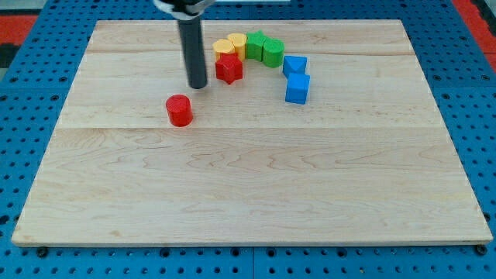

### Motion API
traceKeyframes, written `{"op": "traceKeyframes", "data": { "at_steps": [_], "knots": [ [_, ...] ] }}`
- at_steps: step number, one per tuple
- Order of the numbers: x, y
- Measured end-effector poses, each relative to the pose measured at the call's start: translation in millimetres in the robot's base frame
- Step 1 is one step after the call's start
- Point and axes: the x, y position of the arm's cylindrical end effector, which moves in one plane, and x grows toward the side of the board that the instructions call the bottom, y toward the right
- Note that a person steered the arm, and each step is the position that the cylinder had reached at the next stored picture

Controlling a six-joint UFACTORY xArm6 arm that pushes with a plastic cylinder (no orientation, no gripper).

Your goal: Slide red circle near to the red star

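- My tip (198, 85) is the bare lower end of a straight dark rod; it carries nothing and rests on the wooden board (248, 194), touching no block
- The red circle (179, 110) sits alone, just below and to the view's left of my tip, with a small gap between them
- The red star (229, 68) lies just to the view's right of my tip, a little higher in the view, and apart from the red circle
- Above the red star, toward the view's top, two yellow blocks (230, 45) sit close together, their shapes hard to make out
- To their right stand two green blocks (263, 49), side by side
- Further to the view's right are two blue blocks: an upper one (294, 65) and a blue cube (297, 88) just below it
- Together these blocks form an arc near the view's top
- A blue pegboard (31, 155) surrounds the board
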Motion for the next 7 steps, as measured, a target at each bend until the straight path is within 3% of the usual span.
{"op": "traceKeyframes", "data": {
  "at_steps": [1, 3, 4, 5, 7],
  "knots": [
    [-8, -22],
    [-67, -21],
    [-4, -74],
    [35, -42],
    [63, 96]
  ]
}}
